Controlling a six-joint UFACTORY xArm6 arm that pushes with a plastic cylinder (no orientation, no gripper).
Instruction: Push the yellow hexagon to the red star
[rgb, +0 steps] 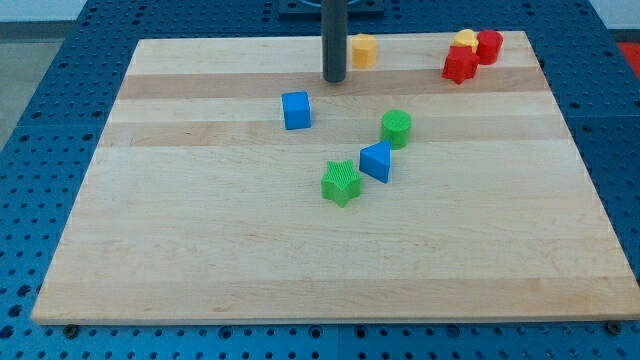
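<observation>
Pegboard (40, 200), blue, surrounds the pale wooden board (300, 260). Further down sit the green star (341, 183) and blue cube (296, 110). My tip (334, 79), no fingers, stands just left of the yellow hexagon (363, 50); red star (459, 65) top right.

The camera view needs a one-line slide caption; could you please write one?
My tip sits just left of the yellow hexagon, with the red star far to the right on the board.
</observation>
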